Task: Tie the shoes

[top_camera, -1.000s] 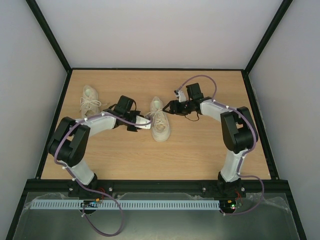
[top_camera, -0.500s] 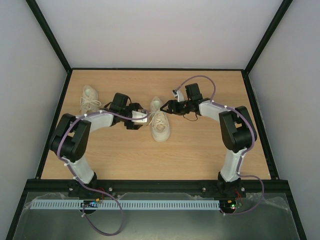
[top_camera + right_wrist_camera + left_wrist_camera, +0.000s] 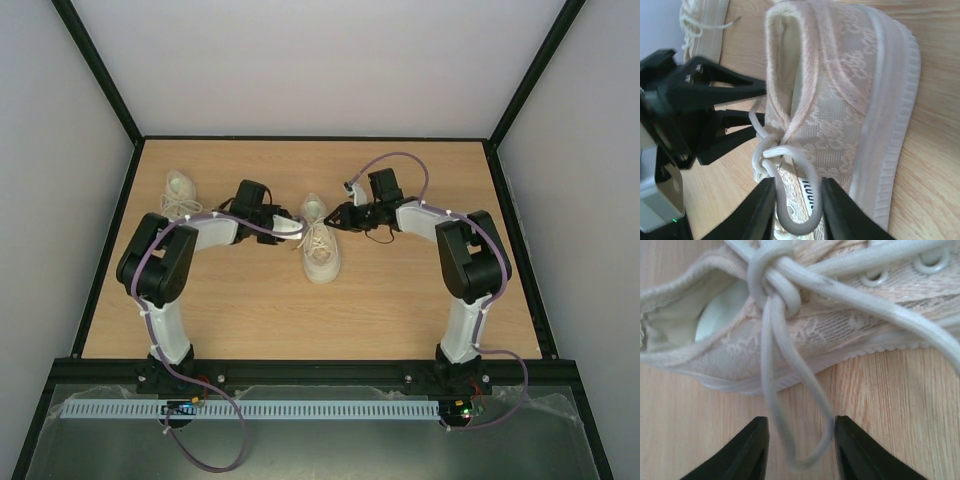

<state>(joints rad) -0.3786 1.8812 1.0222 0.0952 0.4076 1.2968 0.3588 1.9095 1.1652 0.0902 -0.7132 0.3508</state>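
The shoes are two cream sneakers: one lies at the back left, the other sits mid-table between my grippers. My left gripper is at that shoe's left side. In the left wrist view a lace loop hangs from the knot down between the open left gripper; it touches the right finger only. My right gripper is at the shoe's right side. Its jaws stand apart around the other lace loop, which stays round and touches both fingers.
The wooden table is fenced by a black frame with pale walls on three sides. Both arm bases are bolted at the near edge. The left gripper's black body shows just beyond the shoe in the right wrist view.
The left gripper has swung up and in to the shoe's side, spread wide, then narrowed around a loop. The right jaws have narrowed around the other loop.
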